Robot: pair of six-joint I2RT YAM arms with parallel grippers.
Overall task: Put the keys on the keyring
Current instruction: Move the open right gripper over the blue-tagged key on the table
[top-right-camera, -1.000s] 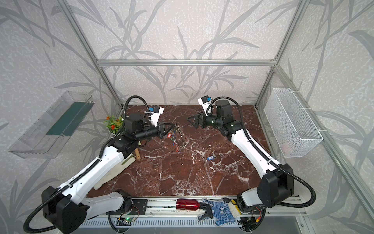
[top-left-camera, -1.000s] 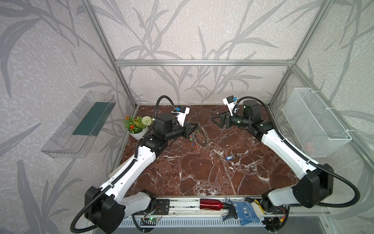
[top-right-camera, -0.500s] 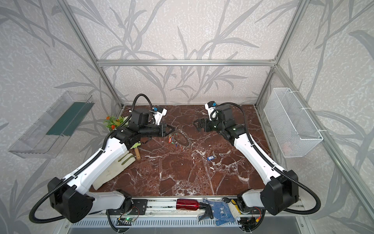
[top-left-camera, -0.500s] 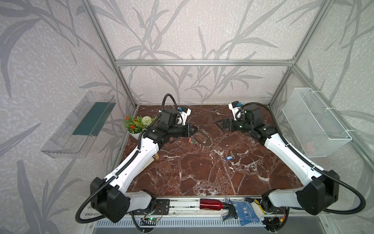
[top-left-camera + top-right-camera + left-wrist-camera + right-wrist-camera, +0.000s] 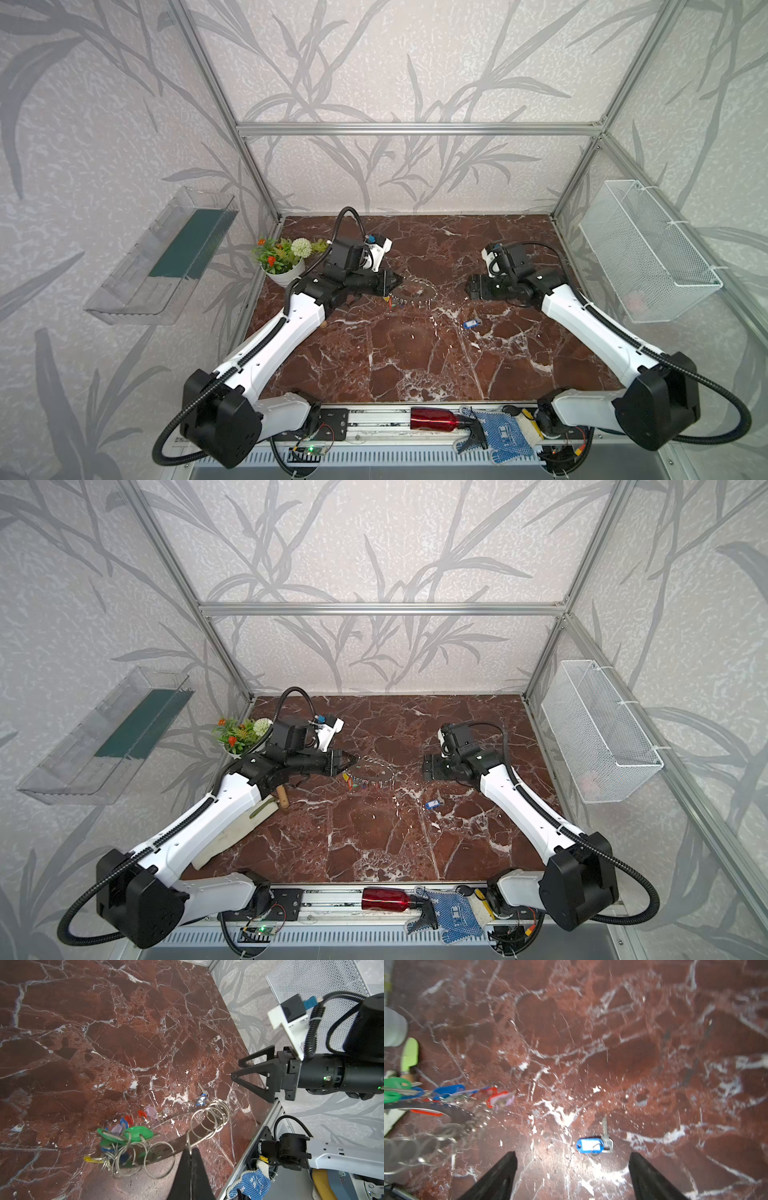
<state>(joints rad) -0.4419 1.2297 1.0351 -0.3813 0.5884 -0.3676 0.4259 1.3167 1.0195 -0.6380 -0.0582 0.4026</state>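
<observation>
The keyring, a flat grey ring fringed with wire clips, is held at its rim by my left gripper, which is shut on it. It shows mid-table in both top views. Several keys with green, blue, red, lilac and yellow tags hang from it. One loose key with a blue tag lies on the marble. My right gripper is open above that key, holding nothing.
A flower pot stands behind the left arm. A white glove and a wooden handle lie under it. A wire basket hangs on the right wall and a clear tray on the left wall. A red bottle and a blue glove rest on the front rail.
My left gripper has come lower with the keyring. My right arm has drawn back to the right and dropped, jaws open over the loose blue-tag key.
</observation>
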